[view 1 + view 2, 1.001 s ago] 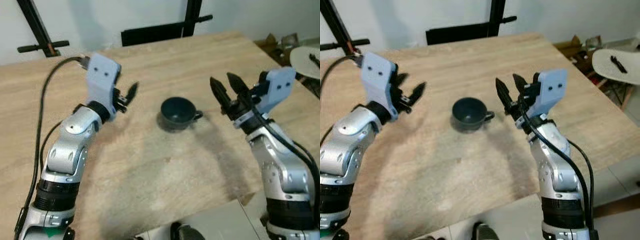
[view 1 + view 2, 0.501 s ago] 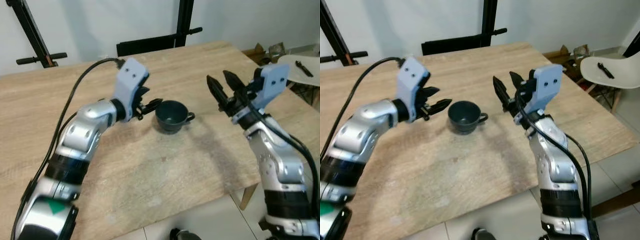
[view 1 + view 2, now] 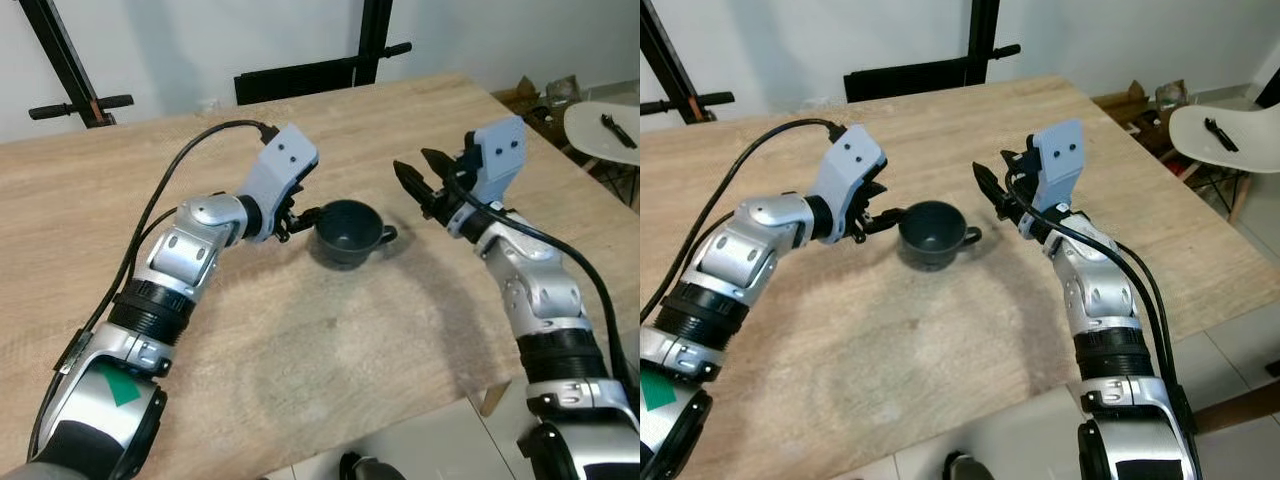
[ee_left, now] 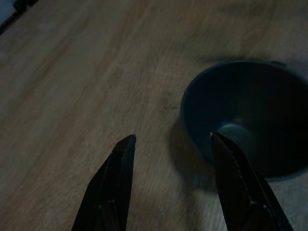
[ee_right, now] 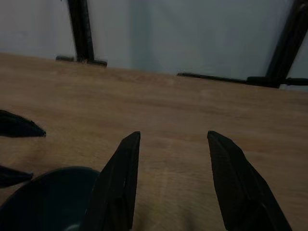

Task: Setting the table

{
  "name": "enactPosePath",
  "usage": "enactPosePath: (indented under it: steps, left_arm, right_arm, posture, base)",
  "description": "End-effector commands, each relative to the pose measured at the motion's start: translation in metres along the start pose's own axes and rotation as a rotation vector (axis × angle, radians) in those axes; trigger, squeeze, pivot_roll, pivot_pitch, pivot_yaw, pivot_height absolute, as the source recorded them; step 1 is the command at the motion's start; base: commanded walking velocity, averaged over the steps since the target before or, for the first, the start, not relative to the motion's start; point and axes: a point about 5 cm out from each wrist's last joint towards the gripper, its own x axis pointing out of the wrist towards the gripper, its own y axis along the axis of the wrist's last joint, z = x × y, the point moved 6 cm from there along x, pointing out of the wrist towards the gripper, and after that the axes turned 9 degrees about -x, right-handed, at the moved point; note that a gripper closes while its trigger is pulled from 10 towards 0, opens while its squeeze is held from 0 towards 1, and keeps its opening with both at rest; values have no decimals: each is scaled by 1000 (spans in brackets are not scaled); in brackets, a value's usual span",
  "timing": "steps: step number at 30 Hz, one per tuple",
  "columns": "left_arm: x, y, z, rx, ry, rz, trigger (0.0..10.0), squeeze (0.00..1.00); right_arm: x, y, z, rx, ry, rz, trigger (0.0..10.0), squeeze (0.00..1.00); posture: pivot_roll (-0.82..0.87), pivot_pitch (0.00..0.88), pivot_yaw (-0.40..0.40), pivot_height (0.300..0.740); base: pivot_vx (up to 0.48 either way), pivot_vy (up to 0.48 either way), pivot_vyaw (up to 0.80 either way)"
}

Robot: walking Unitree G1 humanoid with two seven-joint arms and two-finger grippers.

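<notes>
Flanking a dark cup (image 3: pixel 346 232) mid-frame, left gripper (image 3: pixel 305 212) and right gripper (image 3: pixel 414 181) hold jaws apart above bare counter (image 3: pixel 330 340).

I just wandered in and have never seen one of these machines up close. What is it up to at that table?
The robot stands at a wooden table with a dark cup upright in front of it. Its left gripper is right at the cup's rim, fingers open, one finger over the rim as seen from the left wrist camera. Its right gripper hovers open on the cup's handle side, not touching it. Nothing is grasped yet.
</notes>
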Motion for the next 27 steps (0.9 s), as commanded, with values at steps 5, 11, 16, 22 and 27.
enactPosePath:
  steps: [5,11,16,22,27]
  left_arm:
    - [9,0,2,9,3,-11,10000,0]
    - [9,10,0,-7,11,24,10000,0]
    - [5,12,-3,-6,17,37,10000,0]
    - [5,13,-8,2,36,42,10000,0]
    - [6,20,-12,2,55,62,10000,0]
  right_arm:
    - [1,-13,-2,-53,91,-53,10000,0]
    - [-7,-36,3,-98,168,-151,10000,0]
    - [-14,-40,-3,-94,259,-170,10000,0]
    - [-14,-40,-23,-69,366,-158,10000,0]
    - [-15,-43,-46,-58,476,-154,10000,0]
  posture:
    - [-14,102,52,740]
    - [-9,108,52,740]
    - [-10,106,54,740]
    - [-14,101,60,740]
    - [-14,96,60,740]
  base:
    - [0,0,0]
    - [0,0,0]
    - [0,0,0]
    - [0,0,0]
    - [0,0,0]
